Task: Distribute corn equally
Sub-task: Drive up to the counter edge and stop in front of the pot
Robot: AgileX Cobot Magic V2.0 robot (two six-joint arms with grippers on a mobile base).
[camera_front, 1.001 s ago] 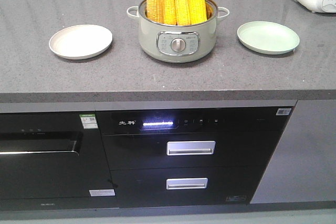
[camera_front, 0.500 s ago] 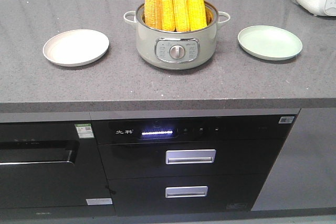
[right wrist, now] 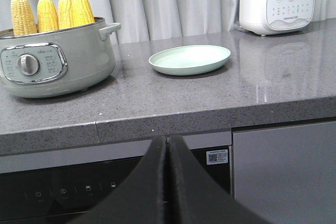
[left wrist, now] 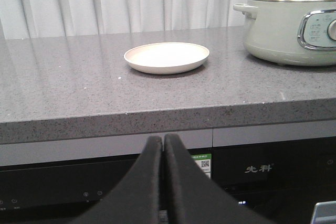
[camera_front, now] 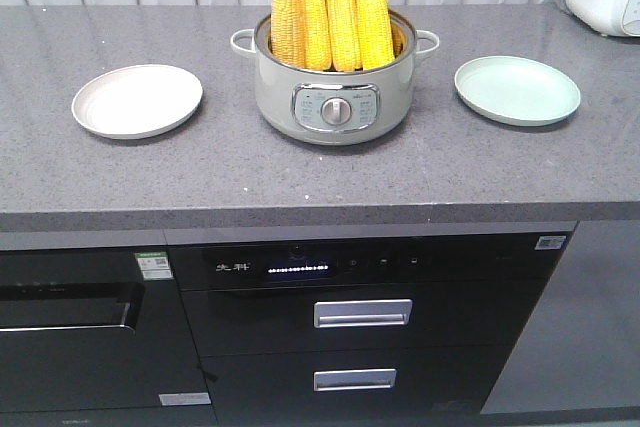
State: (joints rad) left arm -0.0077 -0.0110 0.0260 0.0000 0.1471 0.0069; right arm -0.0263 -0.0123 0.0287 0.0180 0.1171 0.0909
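Yellow corn (camera_front: 330, 7) stands upright in the pot (camera_front: 335, 97), cream plate (camera_front: 137, 100) left, green plate (camera_front: 517, 90) right; we judge four ears. Our jaws are pressed together, empty.

Your left gripper (left wrist: 163, 142) has both black fingers (left wrist: 144, 182) pressed flat together, tips touching, pointing straight ahead with the wrist level. Same deal with your right gripper (right wrist: 167, 144): fingers (right wrist: 191, 182) closed tip to tip, aimed forward, wrist level. Only the fingers show in either wrist view.

Front view high over counter (camera_front: 150, 167), wrist views low at its edge, all sharing pot (camera_front: 335, 107)
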